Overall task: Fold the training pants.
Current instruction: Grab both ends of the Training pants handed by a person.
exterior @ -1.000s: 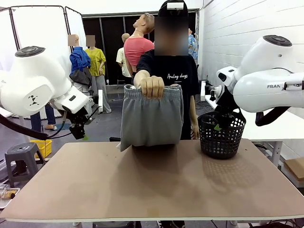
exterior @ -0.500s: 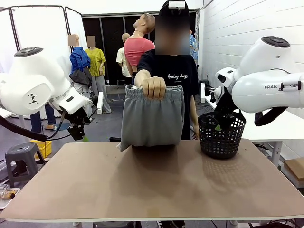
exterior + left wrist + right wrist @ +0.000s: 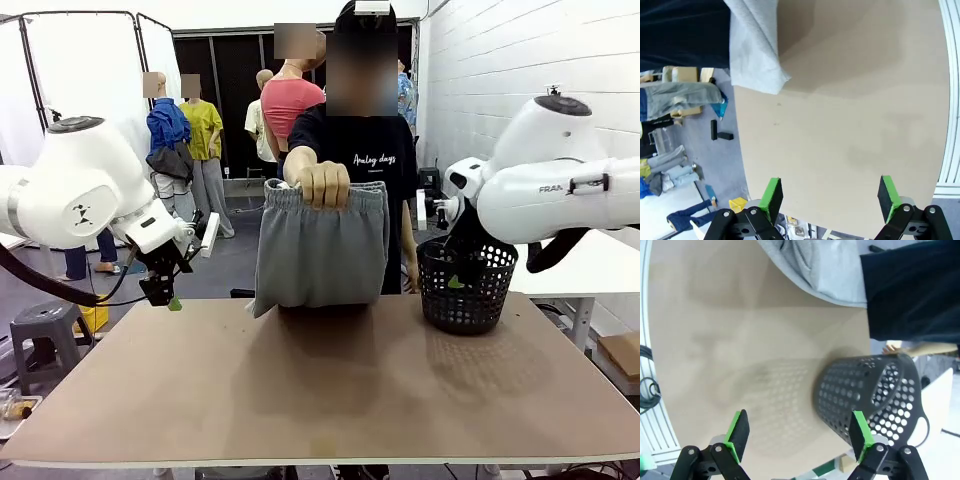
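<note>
tan flat-top table (image 3: pixel 320 390), pale edge band along near side, black perforated basket (image 3: pixel 466 290) standing upright on far right part, close to far edge, grey training pants (image 3: pixel 320 250) hanging down to mid far edge, contact with top unclear

A person's hand (image 3: pixel 322 183) holds the training pants (image 3: pixel 320 250) hanging at twelve o'clock of the worktop (image 3: pixel 320 390); a black basket (image 3: pixel 465 290) stands at two o'clock.

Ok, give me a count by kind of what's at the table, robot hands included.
training pants: 1
black basket: 1
open robot hands: 2 (left hand, right hand)
Total: 4
</note>
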